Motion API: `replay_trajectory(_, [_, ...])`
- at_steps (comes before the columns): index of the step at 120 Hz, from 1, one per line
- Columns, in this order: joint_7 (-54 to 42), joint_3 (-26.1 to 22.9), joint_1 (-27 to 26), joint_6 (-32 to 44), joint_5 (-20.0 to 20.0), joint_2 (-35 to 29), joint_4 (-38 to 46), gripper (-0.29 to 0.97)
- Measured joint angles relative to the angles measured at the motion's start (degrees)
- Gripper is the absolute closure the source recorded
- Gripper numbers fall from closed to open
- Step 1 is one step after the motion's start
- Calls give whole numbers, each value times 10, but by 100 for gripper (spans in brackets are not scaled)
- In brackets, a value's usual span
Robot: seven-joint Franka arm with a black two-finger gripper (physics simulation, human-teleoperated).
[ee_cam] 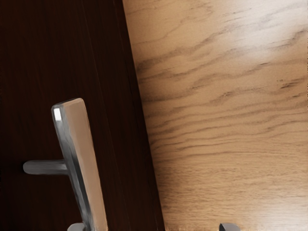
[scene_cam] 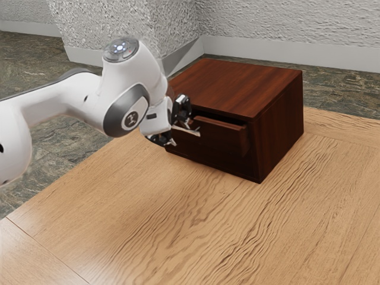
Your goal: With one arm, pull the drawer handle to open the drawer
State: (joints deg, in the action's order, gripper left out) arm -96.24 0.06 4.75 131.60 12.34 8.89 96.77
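Exterior view: parted jaws around handle (scene_cam: 189, 132)

White arm (scene_cam: 65, 98) w/ grey joint caps (scene_cam: 116, 119), black end effector (scene_cam: 177, 126).

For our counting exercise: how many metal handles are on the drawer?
1. The handle is on the drawer front, by the end effector; the back and far side of the cabinet are hidden.

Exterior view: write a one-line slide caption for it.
Claw at the silver handle of a slightly open dark-wood drawer on a wooden table.
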Motion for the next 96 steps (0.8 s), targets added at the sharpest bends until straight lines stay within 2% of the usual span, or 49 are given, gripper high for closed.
replay_trajectory(42, [8, 1, -2, 0, 0, -42, 48, 43])
replay_trajectory(60, [12, 1, -2, 4, 0, -55, 72, 38])
replay_trajectory(96, [18, 2, -3, 13, 0, -98, 120, 41])
